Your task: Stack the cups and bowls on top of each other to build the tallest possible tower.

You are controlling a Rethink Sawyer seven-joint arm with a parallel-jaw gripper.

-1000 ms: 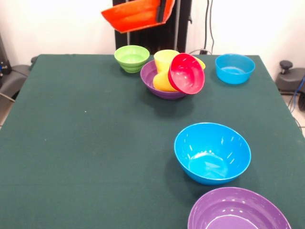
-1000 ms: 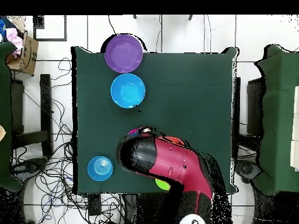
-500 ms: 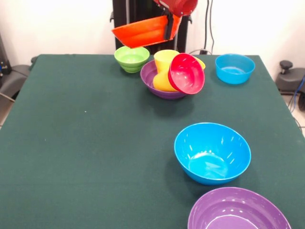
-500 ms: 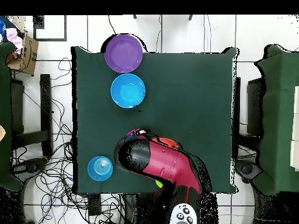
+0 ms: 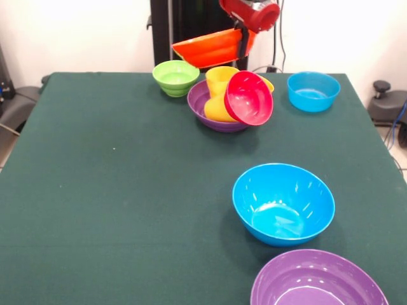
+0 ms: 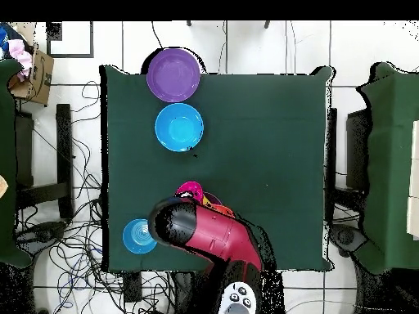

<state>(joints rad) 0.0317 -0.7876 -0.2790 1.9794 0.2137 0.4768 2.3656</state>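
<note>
My gripper (image 5: 242, 40) is shut on the rim of the large orange bowl (image 5: 210, 48) and holds it tilted in the air, just above and behind the tower (image 5: 230, 96). The tower is a large purple bowl (image 5: 202, 103) holding yellow cups (image 5: 219, 81), with a small red bowl (image 5: 249, 97) leaning on its side against them. In the overhead view the arm (image 6: 209, 237) hides most of this pile; the red bowl (image 6: 191, 191) and bits of the yellow cups and purple bowl peek out.
A small light green bowl (image 5: 176, 77) stands left of the pile and a small blue bowl (image 5: 313, 91) to its right. A large blue bowl (image 5: 283, 203) and a second large purple bowl (image 5: 318, 283) stand near the front right edge.
The arm has carried the orange bowl to the right and down, from above the green bowl to just over the pile. Nothing on the table has moved.
</note>
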